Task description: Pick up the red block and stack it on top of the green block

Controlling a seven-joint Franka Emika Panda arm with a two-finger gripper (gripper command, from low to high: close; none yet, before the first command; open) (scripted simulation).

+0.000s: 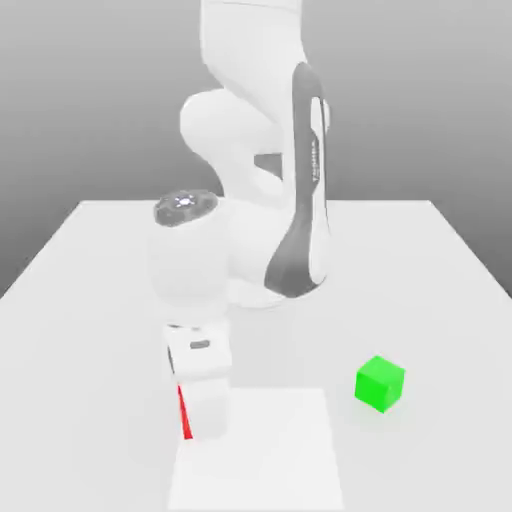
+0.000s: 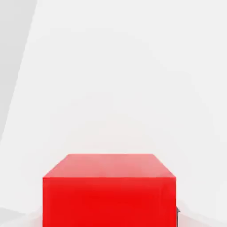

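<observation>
Red block (image 2: 109, 201) | pinched by claw (image 1: 208, 432) (mostly hiding it) | green block (image 1: 380, 383) apart, exterior view's right

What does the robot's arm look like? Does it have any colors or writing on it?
The arm is mostly shiny white, with big, rounded, bulgy parts. A long dark gray stripe with pointy ends runs down one side, and there is small lettering inside a white strip there. One rounded joint has a dark gray cap on top.
</observation>
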